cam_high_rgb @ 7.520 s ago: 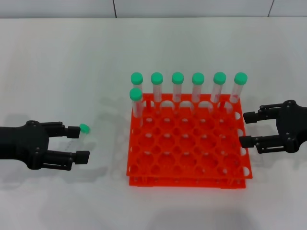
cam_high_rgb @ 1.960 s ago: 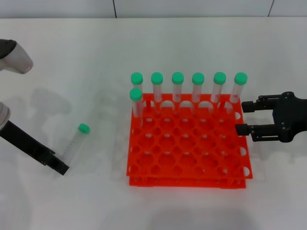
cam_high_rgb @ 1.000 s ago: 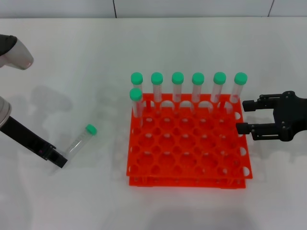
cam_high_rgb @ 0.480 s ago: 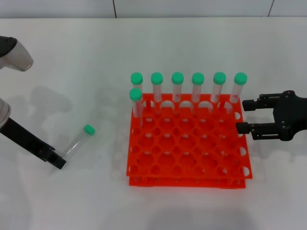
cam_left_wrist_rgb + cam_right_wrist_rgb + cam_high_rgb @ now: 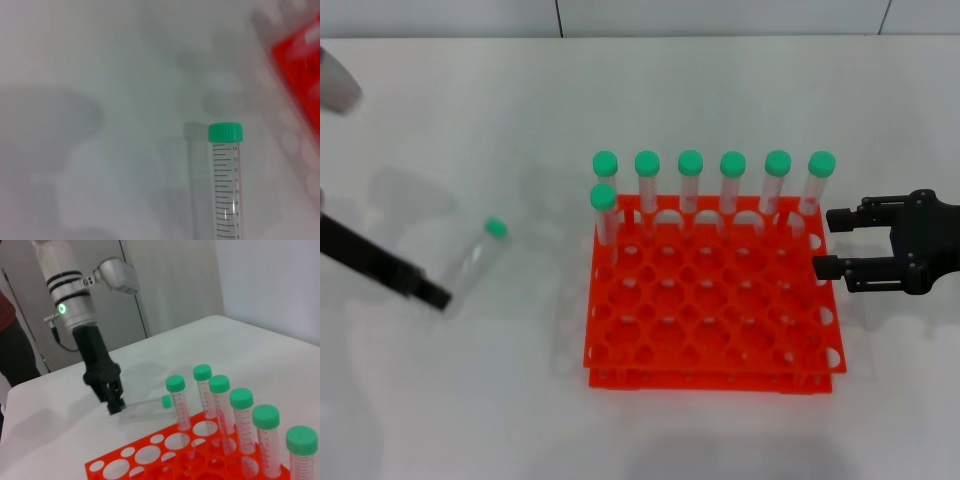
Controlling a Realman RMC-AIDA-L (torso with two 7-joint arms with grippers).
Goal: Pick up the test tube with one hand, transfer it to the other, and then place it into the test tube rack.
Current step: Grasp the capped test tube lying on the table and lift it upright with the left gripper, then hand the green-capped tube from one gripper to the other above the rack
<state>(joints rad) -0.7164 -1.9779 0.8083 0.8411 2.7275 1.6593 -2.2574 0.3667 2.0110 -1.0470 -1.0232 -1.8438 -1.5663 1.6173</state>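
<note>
Green-capped and clear, the test tube is clamped by its lower end in the left pincer, out to the left of the rack; it looks lifted clear of the white worktop, though the head view is smeared by motion there, so I judge that mainly from the right wrist view, where the tube sticks out level from the black fingers with its shadow beneath. The left wrist view shows the tube with graduation marks running up to the cap and bare worktop behind it, with part of the rack at the upper right. The orange-red test tube rack stands mid-worktop with seven other capped tubes upright in it, six along the far row and one in the left end of the next row; the remaining holes are vacant. The right pincer waits just beside the rack's right edge, fingers apart, nothing between them. By my reading, the pick-up is done; the handover to the right pincer and the placing into a free hole are both left to do.
</note>
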